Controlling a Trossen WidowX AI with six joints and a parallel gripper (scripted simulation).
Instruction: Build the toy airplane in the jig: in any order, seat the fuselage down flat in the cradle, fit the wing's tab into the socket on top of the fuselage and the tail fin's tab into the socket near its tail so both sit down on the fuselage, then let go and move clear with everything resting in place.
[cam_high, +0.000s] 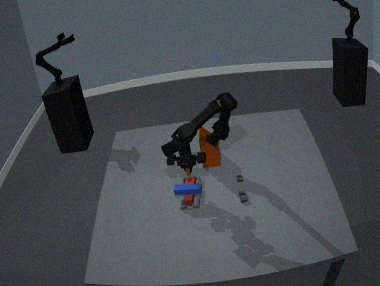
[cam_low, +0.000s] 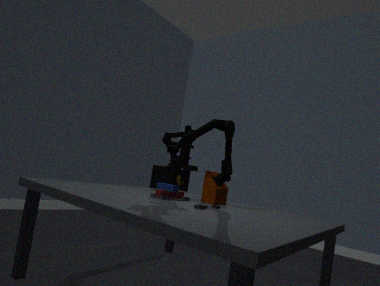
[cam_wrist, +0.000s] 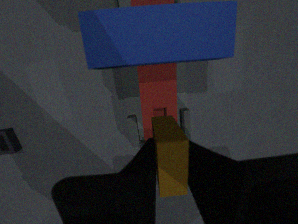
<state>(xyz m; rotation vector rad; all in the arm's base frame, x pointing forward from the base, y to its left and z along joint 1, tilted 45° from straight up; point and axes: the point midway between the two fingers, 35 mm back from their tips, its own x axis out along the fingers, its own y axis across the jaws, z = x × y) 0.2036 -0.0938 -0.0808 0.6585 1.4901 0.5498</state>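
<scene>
The red fuselage (cam_high: 188, 200) (cam_low: 173, 195) (cam_wrist: 157, 95) lies in the grey cradle (cam_high: 196, 203) (cam_wrist: 198, 82). The blue wing (cam_high: 187, 189) (cam_low: 167, 187) (cam_wrist: 160, 37) lies crosswise on top of it; its tab is hidden. My gripper (cam_high: 188, 168) (cam_wrist: 163, 141) is shut on the yellow-orange tail fin (cam_high: 188, 173) (cam_low: 180, 180) (cam_wrist: 173, 172), which stands upright between the fingers over the tail end. In the wrist view part of the tail socket (cam_wrist: 160, 110) shows just beyond the fin's top edge. The fin's tab is hidden, and I cannot tell whether its lower end touches the fuselage.
Two small dark holders (cam_high: 240, 178) (cam_high: 243, 196) (cam_low: 200, 206) stand on the table to the right of the cradle in the top view; one holder (cam_wrist: 9, 141) shows at the wrist view's left edge. An orange block (cam_high: 210, 156) (cam_low: 214, 191) stands at the arm's base.
</scene>
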